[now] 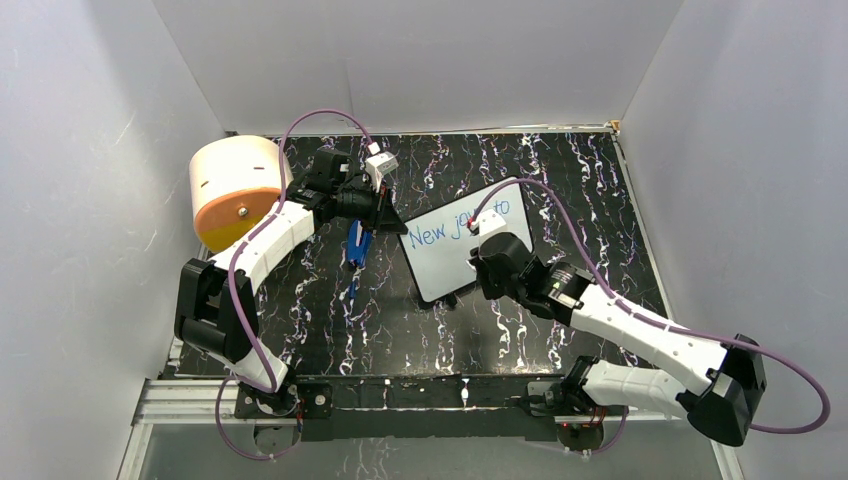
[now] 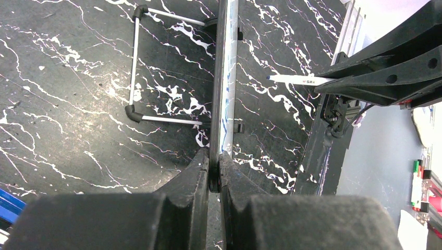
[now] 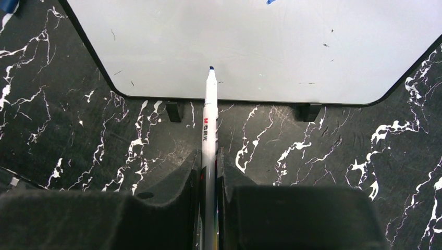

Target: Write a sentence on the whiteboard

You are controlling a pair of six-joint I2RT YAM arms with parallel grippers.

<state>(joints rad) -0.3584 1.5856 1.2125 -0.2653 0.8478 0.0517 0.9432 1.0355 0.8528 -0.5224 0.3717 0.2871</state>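
The whiteboard point(image 1: 440, 270) stands propped on the black marbled table, and in the left wrist view it is seen edge-on point(image 2: 225, 78). My left gripper point(image 1: 393, 216) point(image 2: 214, 174) is shut on its left edge. The sentence point(image 1: 430, 234) reads "New jo… to" in blue on one line, its middle hidden by my right gripper point(image 1: 488, 230). That gripper point(image 3: 209, 159) is shut on a white marker point(image 3: 210, 117) whose blue tip points at the board's blank lower part point(image 3: 260, 47). The left wrist view shows a small gap between the marker point(image 2: 294, 79) and the board face.
A cream and orange cylinder point(image 1: 235, 190) lies at the back left, close to my left arm. A blue object point(image 1: 358, 243) rests on the table just left of the board. The board's wire stand point(image 2: 136, 67) sticks out behind it. White walls enclose the table on three sides.
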